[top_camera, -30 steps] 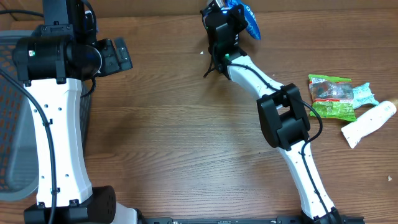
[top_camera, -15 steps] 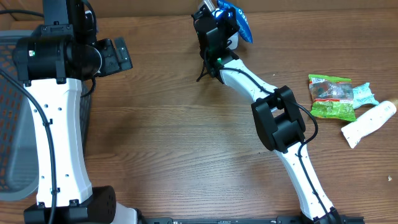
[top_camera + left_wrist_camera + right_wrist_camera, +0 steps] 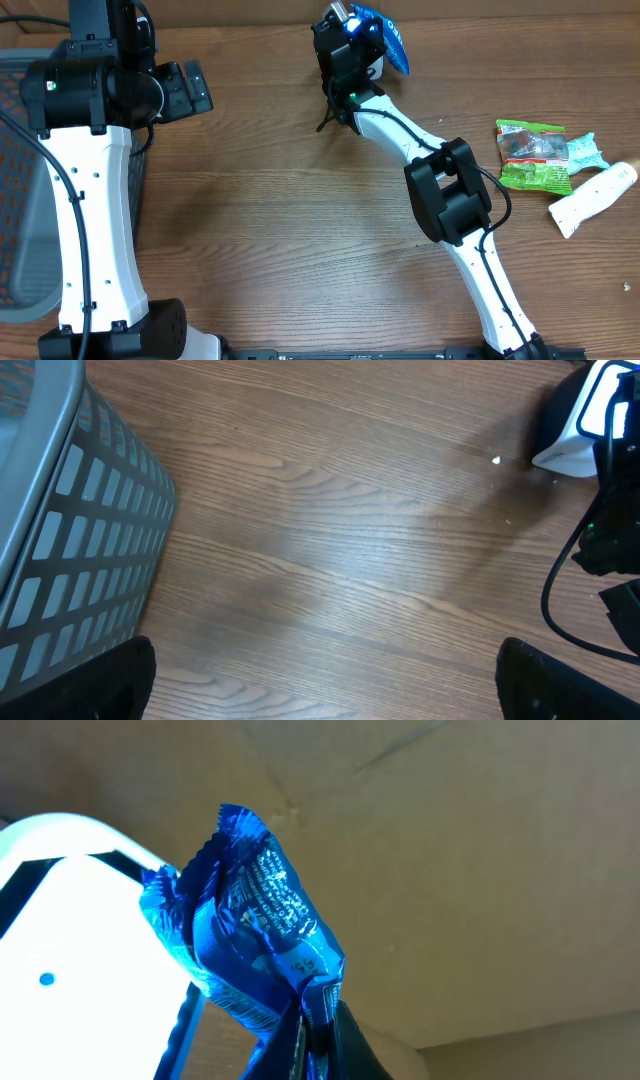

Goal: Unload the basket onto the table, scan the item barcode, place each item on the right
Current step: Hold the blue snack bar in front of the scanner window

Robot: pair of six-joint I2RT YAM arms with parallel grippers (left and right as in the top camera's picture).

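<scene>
Overhead: right jaws pinch blue packet (image 3: 391, 40); left jaws gape empty near grey basket (image 3: 22, 260).

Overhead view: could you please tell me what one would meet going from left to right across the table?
In order: grey mesh basket → left hand → blue packet → green snack packet → light blue packet.

The blue packet's (image 3: 255, 935) lower end is disappearing between the pinched fingers of the right gripper (image 3: 318, 1035) at the bottom edge of the right wrist view, and its print is blurring past reading. The white scanner (image 3: 60, 920) is glaring out, cut by the left edge. In the left wrist view the basket (image 3: 70, 550) is running off the left edge, and only the tips of the left gripper (image 3: 335, 680) are showing in the lower corners.
</scene>
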